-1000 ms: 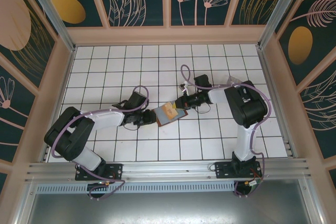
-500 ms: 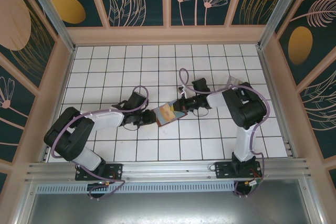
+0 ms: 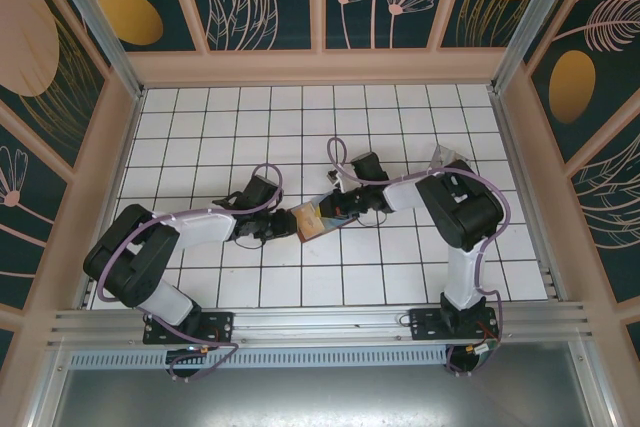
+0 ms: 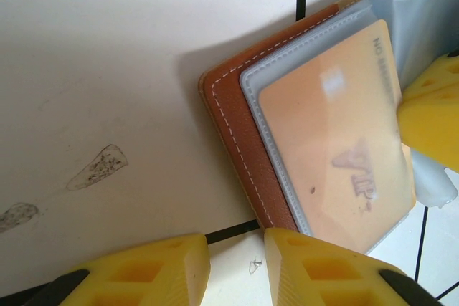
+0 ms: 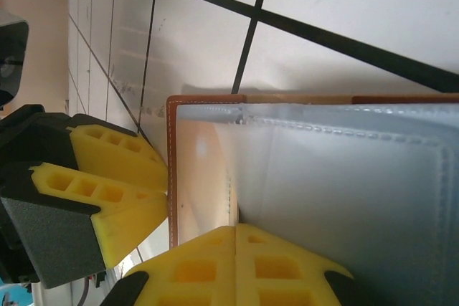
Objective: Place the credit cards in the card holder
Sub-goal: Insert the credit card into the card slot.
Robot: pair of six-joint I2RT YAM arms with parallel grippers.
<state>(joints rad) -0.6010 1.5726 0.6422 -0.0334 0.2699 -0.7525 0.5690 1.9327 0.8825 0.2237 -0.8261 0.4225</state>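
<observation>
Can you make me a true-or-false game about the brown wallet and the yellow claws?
1. The card holder lies open on the tiled table. True.
2. The card in its clear sleeve is green. False: it is orange, with VIP printed on it.
3. The right claw is shut tight. True.
4. The left claw is squeezing the card. False: it is open beside the card holder's edge, with bare table between its fingers.
</observation>
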